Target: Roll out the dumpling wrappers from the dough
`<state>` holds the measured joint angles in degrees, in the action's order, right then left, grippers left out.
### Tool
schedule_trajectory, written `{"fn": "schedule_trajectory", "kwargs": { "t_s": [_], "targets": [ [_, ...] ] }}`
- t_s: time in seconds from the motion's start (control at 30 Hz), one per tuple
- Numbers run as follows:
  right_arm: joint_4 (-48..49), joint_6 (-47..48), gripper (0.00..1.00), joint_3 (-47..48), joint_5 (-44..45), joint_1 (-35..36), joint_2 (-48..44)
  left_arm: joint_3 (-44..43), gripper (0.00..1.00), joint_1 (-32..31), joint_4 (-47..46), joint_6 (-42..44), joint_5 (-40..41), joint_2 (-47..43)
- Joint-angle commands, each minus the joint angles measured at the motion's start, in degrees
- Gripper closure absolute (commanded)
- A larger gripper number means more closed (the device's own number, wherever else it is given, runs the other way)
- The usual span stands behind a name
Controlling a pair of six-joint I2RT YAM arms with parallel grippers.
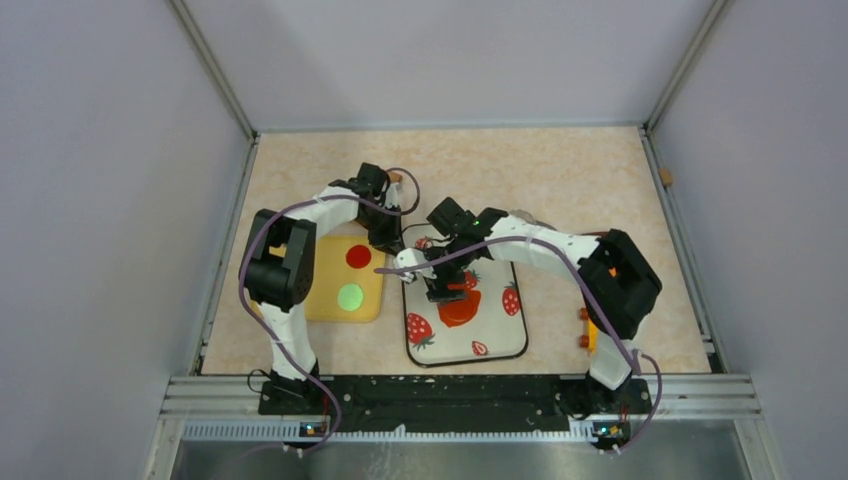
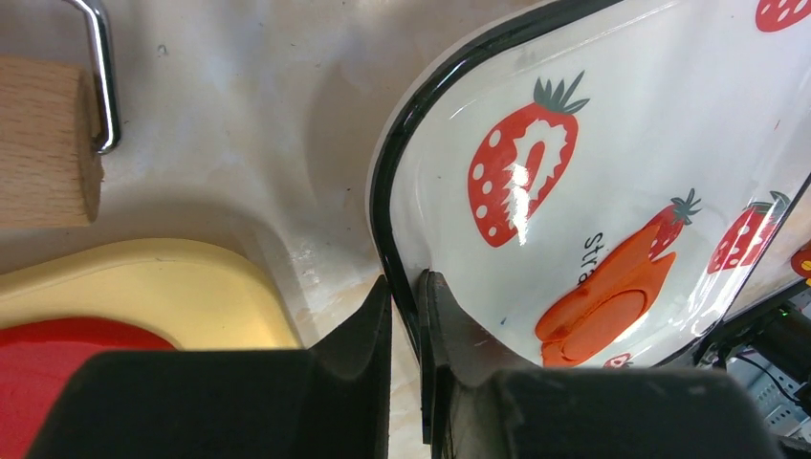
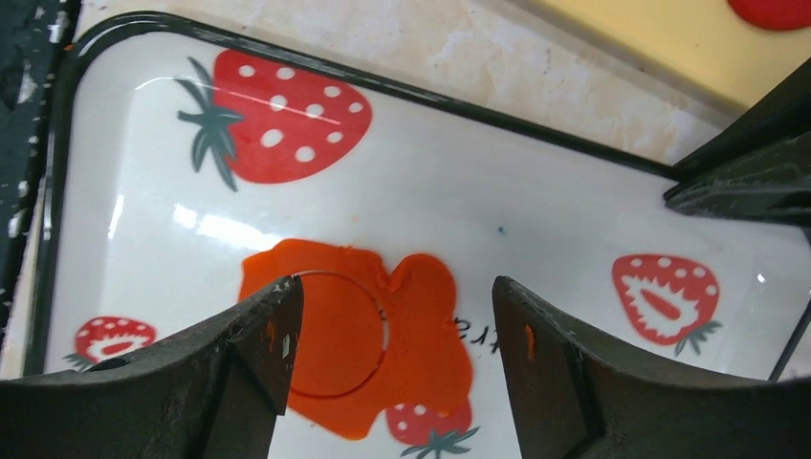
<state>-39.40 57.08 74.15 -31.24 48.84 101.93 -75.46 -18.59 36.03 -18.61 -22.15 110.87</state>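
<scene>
The orange-red dough [image 1: 459, 308] lies flattened on the strawberry tray [image 1: 500, 340]. A round disc outline is pressed into it [image 3: 335, 335]. A red circle [image 1: 358, 256] and a green circle [image 1: 350, 296] lie on the yellow board [image 1: 325, 300]. My left gripper [image 1: 388, 243] is shut on the tray's black rim at its far left corner [image 2: 406, 287]. My right gripper [image 1: 440, 285] hovers open just above the dough [image 3: 392, 287], its fingers on either side of the blob. The dough also shows in the left wrist view [image 2: 612, 306].
A wooden rolling pin [image 2: 48, 143] with a metal handle [image 2: 100, 76] lies on the table behind the board. Orange pieces [image 1: 585, 330] sit by the right arm's base. A small wooden block [image 1: 665, 178] lies at the far right edge.
</scene>
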Motion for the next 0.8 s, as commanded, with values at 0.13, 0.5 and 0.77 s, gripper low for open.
{"fn": "schedule_trajectory", "kwargs": {
  "t_s": [0.13, 0.5, 0.77],
  "targets": [
    [-1.43, 3.66, 0.26, 7.56, -0.79, -1.32, 8.08, -1.43, 1.0, 0.07, -0.14, 2.4, -1.72, -0.27],
    [-6.8, 3.37, 0.37, 10.67, 0.24, -2.85, 13.08, -1.14, 1.0, 0.04, -0.35, 2.26, -2.03, -0.53],
    [-8.7, 1.06, 0.37, 12.08, 0.83, -2.79, 15.39, -0.83, 1.0, 0.06, -0.68, 1.92, -1.67, -0.99]
  ]
}}
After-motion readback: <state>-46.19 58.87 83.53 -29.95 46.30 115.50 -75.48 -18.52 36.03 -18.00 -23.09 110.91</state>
